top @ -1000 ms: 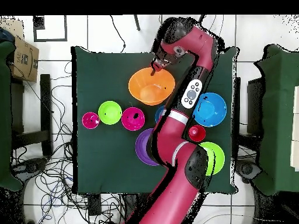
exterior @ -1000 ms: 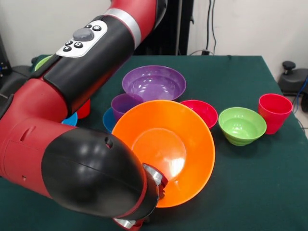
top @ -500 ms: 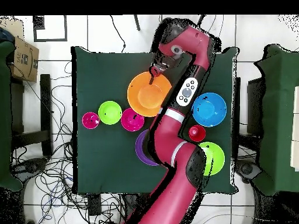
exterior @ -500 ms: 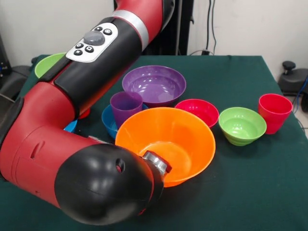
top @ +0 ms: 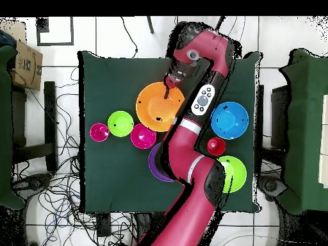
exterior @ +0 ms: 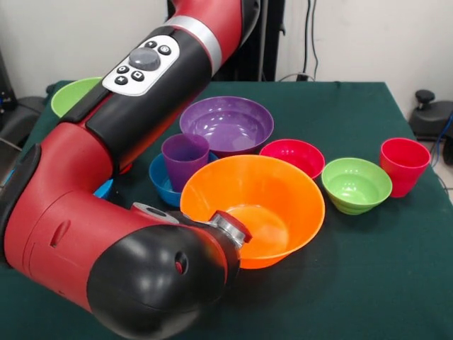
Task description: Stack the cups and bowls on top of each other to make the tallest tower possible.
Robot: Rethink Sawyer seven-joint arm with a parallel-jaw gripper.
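Big orange bowl [exterior: 255,209] sitting upright on the green cloth table [exterior: 382,283], arm hogging the near side

Front view: the glossy bowl is crowding a purple cup [exterior: 185,159] standing in a small blue bowl [exterior: 159,178], with the big purple bowl [exterior: 226,124], red-pink bowl [exterior: 291,156], small green bowl [exterior: 356,184] and red cup [exterior: 403,164] around it. Overhead view: the gripper [top: 168,86] is sitting at the orange bowl's rim, can't tell if it's clamped; open cloth is lying toward the top-left corner, and the large blue bowl [top: 229,120] is sitting beyond the arm.
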